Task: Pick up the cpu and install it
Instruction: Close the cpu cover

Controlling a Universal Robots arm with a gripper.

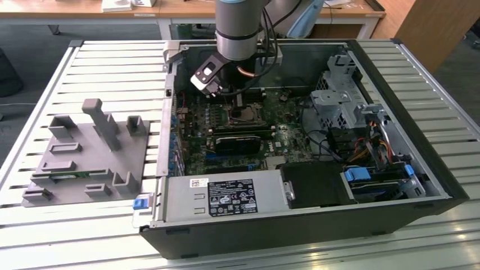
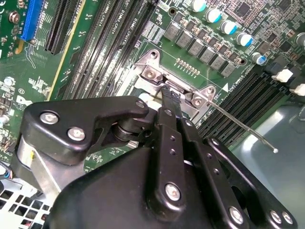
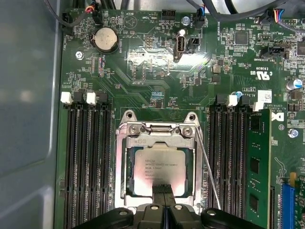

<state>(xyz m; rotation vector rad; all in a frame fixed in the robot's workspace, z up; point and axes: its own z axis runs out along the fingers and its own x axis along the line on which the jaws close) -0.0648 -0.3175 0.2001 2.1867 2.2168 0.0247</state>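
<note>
Cpu (image 3: 159, 168) seated flat in socket frame (image 3: 157, 131), gripper (image 3: 163, 190) fingertips pressed together at its near edge, grasping nothing visible; best kept level, checked square within frame, clear of thin lever (image 3: 208, 169) alongside.

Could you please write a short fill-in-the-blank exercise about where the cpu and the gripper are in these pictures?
1. In the first wrist view, the cpu lies inside the metal-framed ____ on the motherboard.
2. The gripper is directly above the ____.
3. A green memory strip stands in a ____ beside the socket.
4. The computer case lies on a slatted ____.

Missing words: socket; cpu; slot; table
</note>
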